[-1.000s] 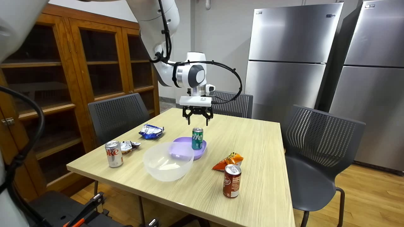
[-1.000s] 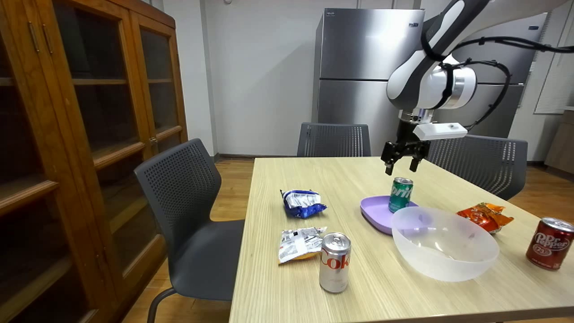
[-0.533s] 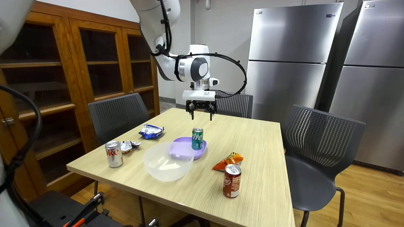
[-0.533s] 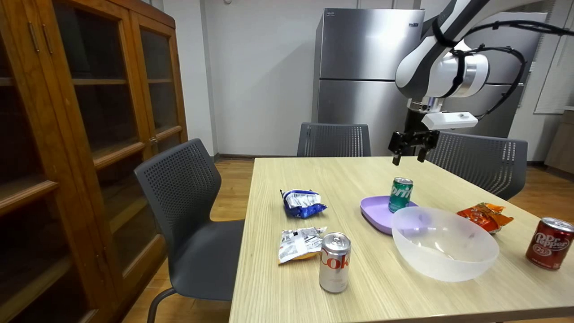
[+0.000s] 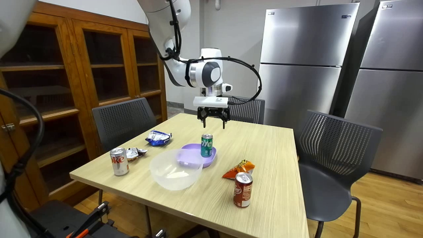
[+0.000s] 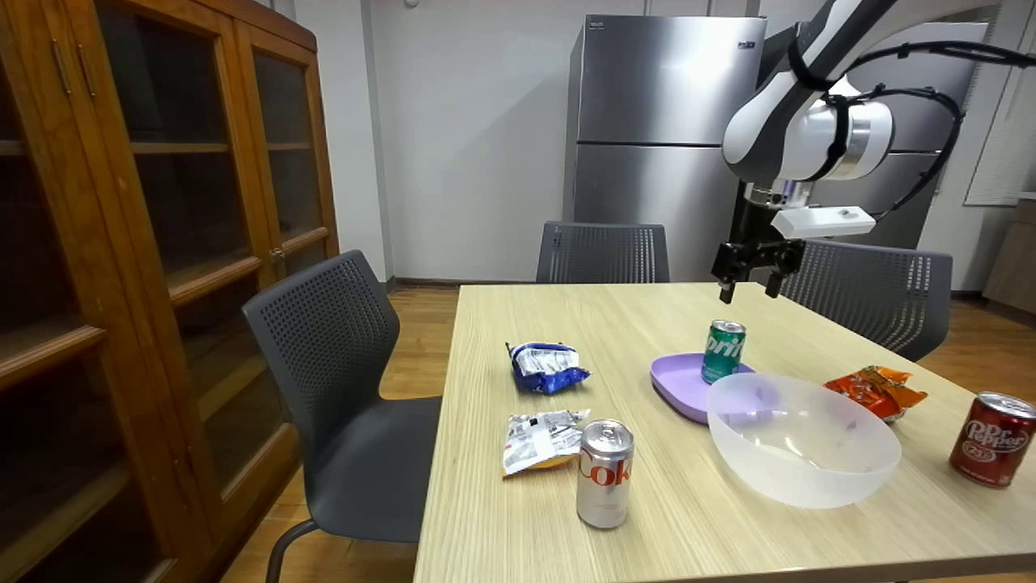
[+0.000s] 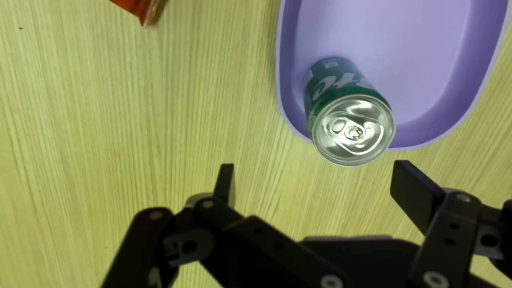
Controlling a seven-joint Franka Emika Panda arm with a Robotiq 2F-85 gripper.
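Note:
My gripper hangs above the table with its jaws spread wide and nothing between them. Beneath it, in both exterior views, a green Sprite can stands upright on a purple plate. In the wrist view the top of the can lies just ahead of the fingertips, nearer the right finger, and is apart from both. The can stands near the edge of the plate. A frosted clear bowl stands beside the plate and covers part of it in both exterior views.
A Diet Coke can stands by a silver snack bag, with a blue and silver bag behind. A Dr Pepper can stands near an orange bag. Chairs surround the table.
The gripper has shifted right in both exterior views. It rose at first, then sank slightly. Its jaws stay open, and the can, plate, bowl and bags have not moved.

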